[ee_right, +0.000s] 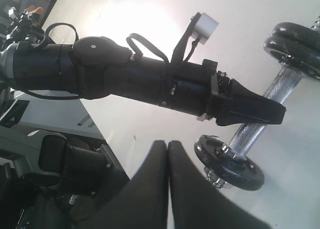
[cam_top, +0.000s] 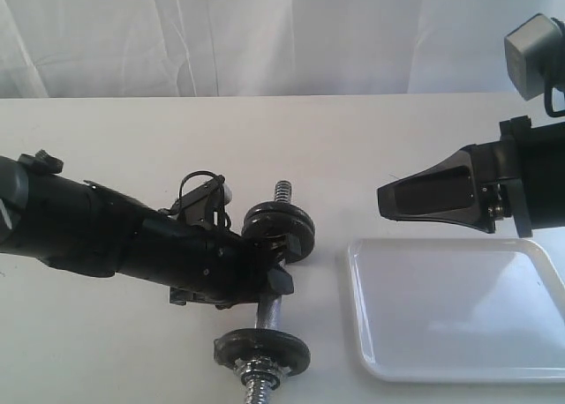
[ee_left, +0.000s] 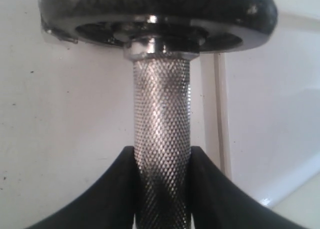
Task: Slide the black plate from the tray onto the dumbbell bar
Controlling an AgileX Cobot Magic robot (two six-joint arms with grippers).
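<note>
My left gripper (cam_top: 275, 276) (ee_left: 161, 151) is shut on the knurled middle of the dumbbell bar (cam_top: 270, 309) (ee_left: 161, 134) (ee_right: 252, 131), which lies on the table left of the tray (cam_top: 459, 369). The tray holds nothing. Two black discs sit side by side on the bar's far end; the outer one is the black plate (cam_top: 278, 219) (ee_right: 300, 31), with the threaded tip (cam_top: 282, 192) sticking out beyond it. A third disc (cam_top: 260, 351) (ee_right: 230, 164) sits on the near end. My right gripper (cam_top: 384, 201) (ee_right: 167, 145) hovers shut and holds nothing, just behind the tray's far left corner.
The white table runs back to a white curtain. The left arm (ee_right: 125, 74) stretches across the table's left half. A grey camera block (cam_top: 534, 56) rides on the right arm. Beyond the table edge, dark machinery (ee_right: 55, 164) shows in the right wrist view.
</note>
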